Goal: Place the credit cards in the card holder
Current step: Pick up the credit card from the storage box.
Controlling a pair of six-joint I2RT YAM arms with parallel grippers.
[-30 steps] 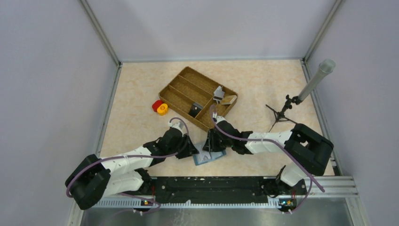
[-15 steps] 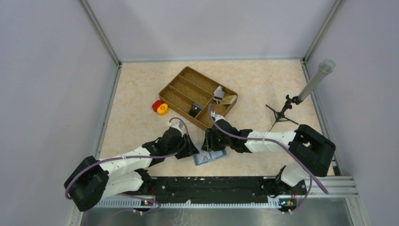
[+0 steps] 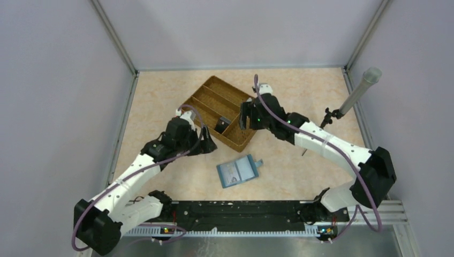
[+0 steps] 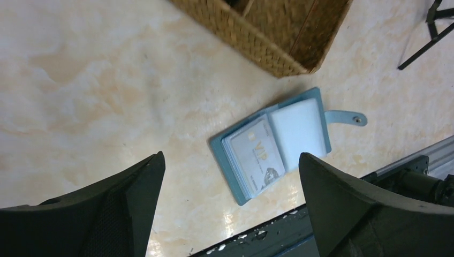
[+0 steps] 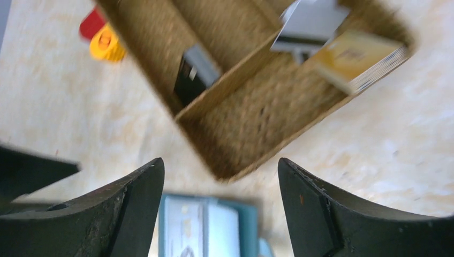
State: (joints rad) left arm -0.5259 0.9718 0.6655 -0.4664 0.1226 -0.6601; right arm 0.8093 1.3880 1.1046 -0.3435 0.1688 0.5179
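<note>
The teal-blue card holder [image 3: 239, 171] lies open on the table, touched by neither gripper; a pale card marked VIP [image 4: 257, 158] sits in its left panel. More credit cards lie in the woven tray's right compartment: a grey-white card [image 5: 312, 22] and a tan stack [image 5: 360, 58]. My left gripper [image 3: 207, 143] hangs open and empty above the table, left of the holder [image 4: 270, 142]. Above the tray's near corner my right gripper [image 3: 248, 120] is open and empty too; the holder [image 5: 206, 227] shows blurred below its fingers.
The brown woven divided tray [image 3: 199, 104] stands at mid table with a black item [image 3: 220, 127] in one compartment. Red and yellow round pieces [image 5: 101, 36] lie left of it. A small tripod with a grey tube [image 3: 356, 92] stands at the right. The black base rail [image 3: 241, 211] runs along the near edge.
Both grippers were low at the card holder; they have opened wide and risen away toward the tray. The holder is left lying open on the table.
</note>
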